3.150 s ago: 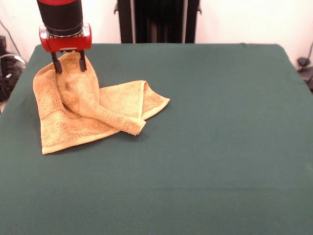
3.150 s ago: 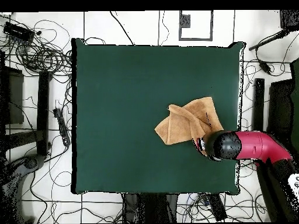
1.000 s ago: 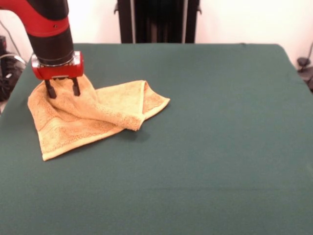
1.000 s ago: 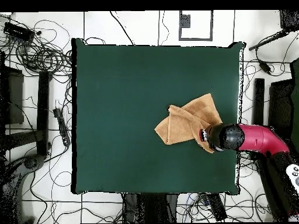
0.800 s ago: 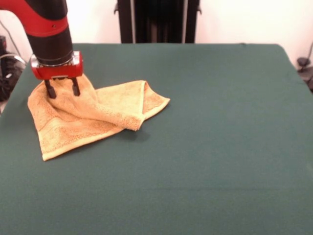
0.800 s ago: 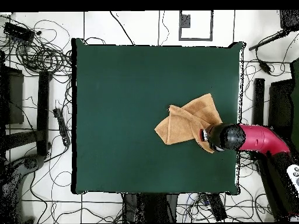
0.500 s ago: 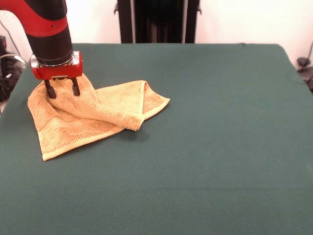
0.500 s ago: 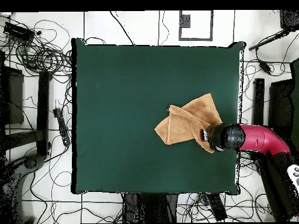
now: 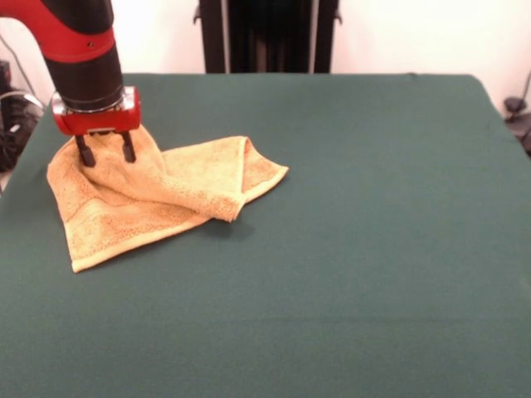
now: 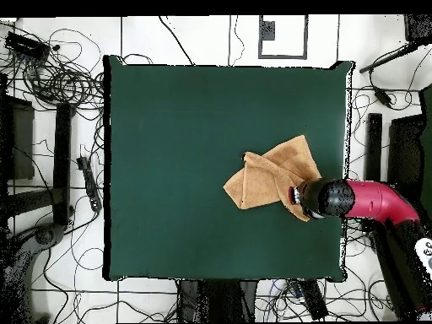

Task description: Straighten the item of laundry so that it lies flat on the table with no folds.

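Towel point(image 9: 149, 195) crumpled on table point(image 9: 348, 249), gripper point(image 9: 104, 151) at its corner.

Golden-orange towel lies bunched and folded over itself toward the 9 o'clock side of the front view, near the table's edge; one flap doubled across the middle, a corner pointing to 3 o'clock. In the overhead view towel point(image 10: 272, 180) sits at about 3 o'clock on the table point(image 10: 169, 169). Gripper fingers point(image 9: 84, 152) spread apart, tips down on the raised upper corner of the cloth, fabric between them. Red-black arm point(image 10: 367, 202) enters from 3 o'clock overhead.
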`<state>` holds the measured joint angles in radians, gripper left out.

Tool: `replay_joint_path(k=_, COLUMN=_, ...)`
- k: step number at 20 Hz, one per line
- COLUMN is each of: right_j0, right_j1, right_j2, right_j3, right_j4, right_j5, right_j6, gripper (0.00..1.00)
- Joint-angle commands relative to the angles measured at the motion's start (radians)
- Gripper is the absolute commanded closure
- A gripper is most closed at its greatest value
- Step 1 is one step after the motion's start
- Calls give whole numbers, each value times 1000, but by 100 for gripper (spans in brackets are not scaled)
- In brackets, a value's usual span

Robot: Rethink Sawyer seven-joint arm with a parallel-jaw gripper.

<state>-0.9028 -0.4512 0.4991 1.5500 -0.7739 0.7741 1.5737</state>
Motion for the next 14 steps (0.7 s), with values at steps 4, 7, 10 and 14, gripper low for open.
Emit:
replay_joint_path(k=4, right_j0=26, right_j1=50, right_j2=100, right_j3=-42, right_j4=-27, right_j5=7, right_j6=-277, gripper=0)
replay_joint_path(k=7, right_j0=30, right_j1=40, right_j2=99, right_j3=-47, right_j4=-25, right_j5=15, right_j6=-274, gripper=0)
replay_joint_path(k=10, right_j0=24, right_j1=27, right_j2=107, right_j3=-41, right_j4=-24, right_j5=22, right_j6=-296, gripper=0)
replay_joint_path(k=14, right_j0=-1, right_j1=-19, right_j2=119, right_j3=-13, right_j4=-4, right_j5=57, right_j6=-327, gripper=0)
